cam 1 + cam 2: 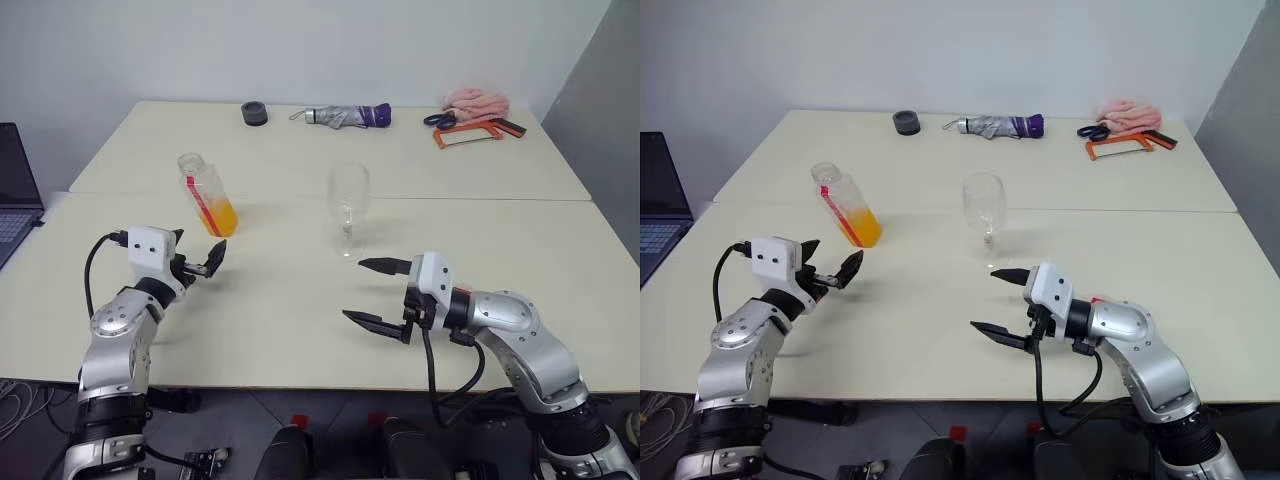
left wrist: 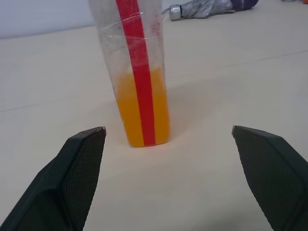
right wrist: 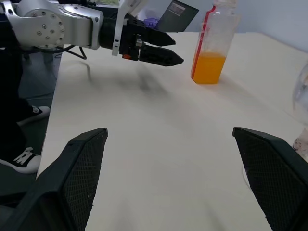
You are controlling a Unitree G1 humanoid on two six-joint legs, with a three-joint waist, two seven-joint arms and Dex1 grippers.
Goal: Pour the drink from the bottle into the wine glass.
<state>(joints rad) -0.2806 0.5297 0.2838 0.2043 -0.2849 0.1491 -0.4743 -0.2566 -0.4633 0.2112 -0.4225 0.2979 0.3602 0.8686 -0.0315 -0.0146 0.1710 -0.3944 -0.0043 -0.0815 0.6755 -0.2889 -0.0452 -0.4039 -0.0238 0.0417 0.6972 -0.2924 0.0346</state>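
The clear bottle (image 1: 205,190) with a red label strip stands on the table left of centre, with the orange drink (image 1: 222,217) filling its lower part. The empty wine glass (image 1: 348,200) stands upright near the table's middle. My left gripper (image 1: 197,250) is open just in front of the bottle, pointing at it without touching; the left wrist view shows the bottle (image 2: 139,72) between and beyond the fingertips. My right gripper (image 1: 355,289) is open, in front of the glass and pointing left, with nothing between its fingers.
A laptop (image 1: 15,190) sits at the far left edge. On the rear table lie a black tape roll (image 1: 254,113), a folded umbrella (image 1: 348,116), a pink cloth (image 1: 476,100), and an orange saw frame (image 1: 470,133) with scissors beside it.
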